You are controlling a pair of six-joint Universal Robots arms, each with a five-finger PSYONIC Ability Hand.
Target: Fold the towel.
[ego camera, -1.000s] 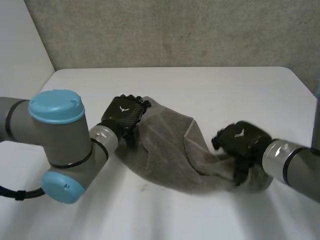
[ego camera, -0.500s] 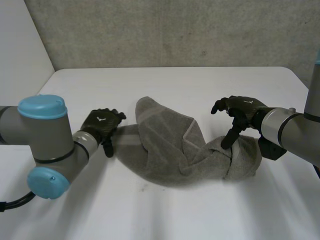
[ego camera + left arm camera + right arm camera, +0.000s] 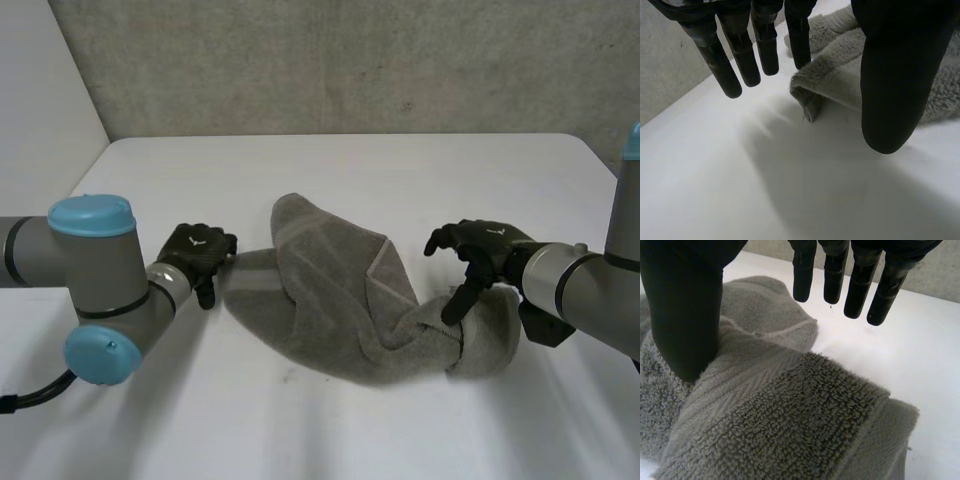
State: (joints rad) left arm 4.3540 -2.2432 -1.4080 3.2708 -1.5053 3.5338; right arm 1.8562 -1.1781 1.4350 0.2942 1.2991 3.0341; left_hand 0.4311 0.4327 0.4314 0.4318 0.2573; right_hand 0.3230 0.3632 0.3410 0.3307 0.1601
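Both hands are released, the left hand [image 3: 195,252] beside the crumpled towel [image 3: 330,300], the right hand [image 3: 486,243] touching it. A grasp may catch 2 layers and fold crooked.

Grey towel [image 3: 340,300] crumpled, bunched mid-table, right end folded over.
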